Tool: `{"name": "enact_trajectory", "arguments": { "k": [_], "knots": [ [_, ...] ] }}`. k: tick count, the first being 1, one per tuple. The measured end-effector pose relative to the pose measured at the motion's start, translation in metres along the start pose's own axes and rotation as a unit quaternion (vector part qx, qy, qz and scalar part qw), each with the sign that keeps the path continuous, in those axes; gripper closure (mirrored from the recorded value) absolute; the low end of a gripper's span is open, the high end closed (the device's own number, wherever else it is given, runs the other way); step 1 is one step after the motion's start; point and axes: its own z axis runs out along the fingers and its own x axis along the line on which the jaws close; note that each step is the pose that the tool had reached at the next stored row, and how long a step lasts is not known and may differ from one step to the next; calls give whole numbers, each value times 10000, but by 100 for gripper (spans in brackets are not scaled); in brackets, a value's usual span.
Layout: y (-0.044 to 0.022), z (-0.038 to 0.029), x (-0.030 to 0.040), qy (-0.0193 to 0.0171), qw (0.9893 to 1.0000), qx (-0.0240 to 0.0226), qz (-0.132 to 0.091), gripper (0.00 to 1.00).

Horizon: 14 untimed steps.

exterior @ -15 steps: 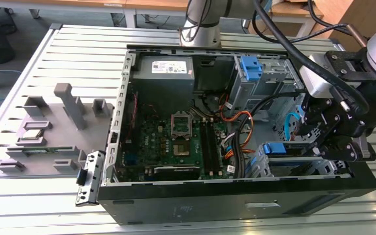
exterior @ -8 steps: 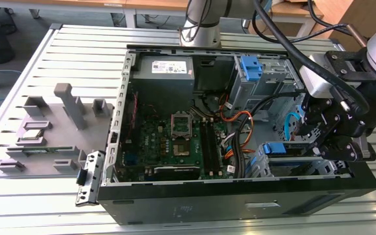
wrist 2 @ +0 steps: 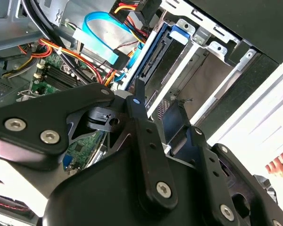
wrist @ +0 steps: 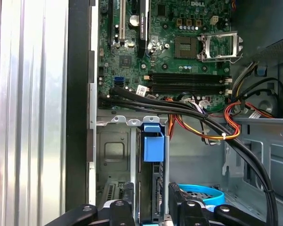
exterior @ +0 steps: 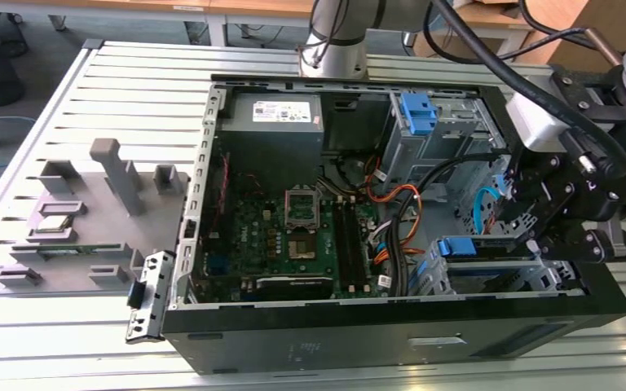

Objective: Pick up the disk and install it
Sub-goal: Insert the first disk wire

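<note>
Over at the computer case (exterior: 324,346), in its corner on the exterior view's right, the disk (exterior: 469,246) is standing edge-up in the drive cage (exterior: 509,281). It's wanting a straight, square push along the rails, I'd say, clearing the cables (exterior: 400,204). The tool (exterior: 544,244) is hovering directly over the disk, jaws apart, straddling it.

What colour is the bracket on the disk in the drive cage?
Blue. The bracket on the disk shows best in the first wrist view.
</note>
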Motion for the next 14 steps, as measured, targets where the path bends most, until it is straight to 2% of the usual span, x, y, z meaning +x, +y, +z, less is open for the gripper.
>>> {"name": "enact_trajectory", "arguments": {
  "k": [9, 14],
  "knots": [
    [1, -68, -12, -2, 10000, 0, 0, 57],
    [0, -63, -89, -5, 10000, 1, 0, 57]
  ]
}}
